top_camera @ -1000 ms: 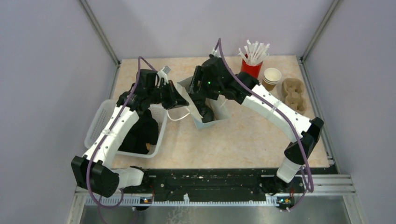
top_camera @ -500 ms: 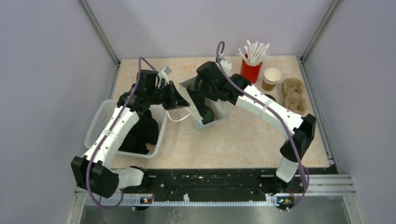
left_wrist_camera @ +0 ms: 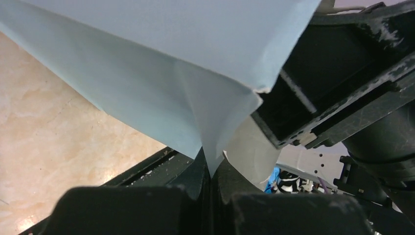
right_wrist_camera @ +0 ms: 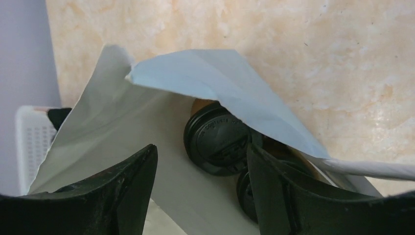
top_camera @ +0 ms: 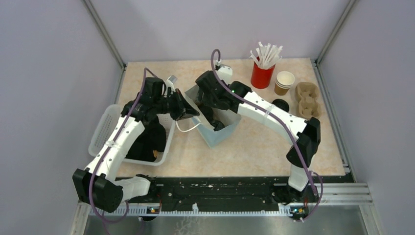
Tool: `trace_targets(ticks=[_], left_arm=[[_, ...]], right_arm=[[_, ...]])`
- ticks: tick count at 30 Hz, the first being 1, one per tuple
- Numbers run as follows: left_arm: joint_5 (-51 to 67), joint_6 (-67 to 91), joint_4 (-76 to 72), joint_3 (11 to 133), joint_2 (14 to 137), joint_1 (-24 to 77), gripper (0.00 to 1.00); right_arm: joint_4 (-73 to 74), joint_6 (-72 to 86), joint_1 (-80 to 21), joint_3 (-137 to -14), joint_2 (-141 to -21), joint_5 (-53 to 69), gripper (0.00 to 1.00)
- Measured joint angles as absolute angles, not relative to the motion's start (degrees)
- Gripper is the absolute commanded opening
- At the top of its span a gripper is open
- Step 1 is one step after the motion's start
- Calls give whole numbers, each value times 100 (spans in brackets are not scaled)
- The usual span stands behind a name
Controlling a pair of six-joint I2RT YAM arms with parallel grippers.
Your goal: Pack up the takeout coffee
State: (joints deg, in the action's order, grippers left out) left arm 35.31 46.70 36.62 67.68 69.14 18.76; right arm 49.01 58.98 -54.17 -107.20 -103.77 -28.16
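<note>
The top camera looks down from high behind the near edge of the table (top_camera: 254,147) and holds all of it. The left wrist camera is very close to the pale blue bag (left_wrist_camera: 147,73), facing its outer wall. The right wrist camera looks closely into its mouth. All 3 views share this bag.

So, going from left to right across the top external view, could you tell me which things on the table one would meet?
White basket → pale blue bag → red cup of straws → stacked kraft cups → cardboard cup carrier.
</note>
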Motion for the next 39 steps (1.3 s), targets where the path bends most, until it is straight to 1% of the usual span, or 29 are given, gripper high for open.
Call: trace_targets(ticks=[2,4,8,11,13,16,19,21,25,28,30,32,36,38,39], left_arm=[[3535,4748,3719,6720,6884,1881,0],[3542,4818,3785,6700,6884,1881,4],[3636,4950,3817,6694,6873,1881,21],[3774,4984,3826,6694,6847,1881,41],[3811,4882,3997,6729,6825,1881,57],[3671,4525,4552,7019,6842,1881,71],[3299,4086,5159,7660,6877,1881,80],[2856,3728,5592,8178,6888,1881,87],[1796,3153,6090,9098,6963,1881,95],[1282,2840,6156,9524,7137,1881,98],[1177,2681,6141,9686,7356,1881,98],[1223,2534,6093,9819,7708,1881,96],[1297,2309,5955,9861,8431,1881,85],[1269,2189,5953,9861,8713,1881,75],[1256,2132,5951,9861,8823,1881,69]], right_arm=[[4906,5590,-5465,-10781,-10477,-2794,68],[4991,5345,-5502,-10827,-10521,-2740,68],[5231,4974,-5546,-11034,-10532,-2628,70],[5492,4574,-5559,-11312,-10565,-2510,73],[5693,4112,-5566,-11646,-10617,-2373,75],[5881,3529,-5564,-11996,-10617,-2097,75],[6055,3050,-5544,-12267,-10617,-1586,75],[6219,2891,-5507,-12473,-10617,-1232,75],[6392,2877,-5485,-12720,-10571,-757,75],[6469,2976,-5485,-12628,-10363,-561,77],[6528,3028,-5481,-12543,-10165,-471,77],[6619,3081,-5463,-12508,-9929,-401,77],[6569,3183,-5457,-12086,-9282,-261,75],[6482,3253,-5457,-11701,-8967,-93,70],[6425,3293,-5457,-11511,-8853,5,65]])
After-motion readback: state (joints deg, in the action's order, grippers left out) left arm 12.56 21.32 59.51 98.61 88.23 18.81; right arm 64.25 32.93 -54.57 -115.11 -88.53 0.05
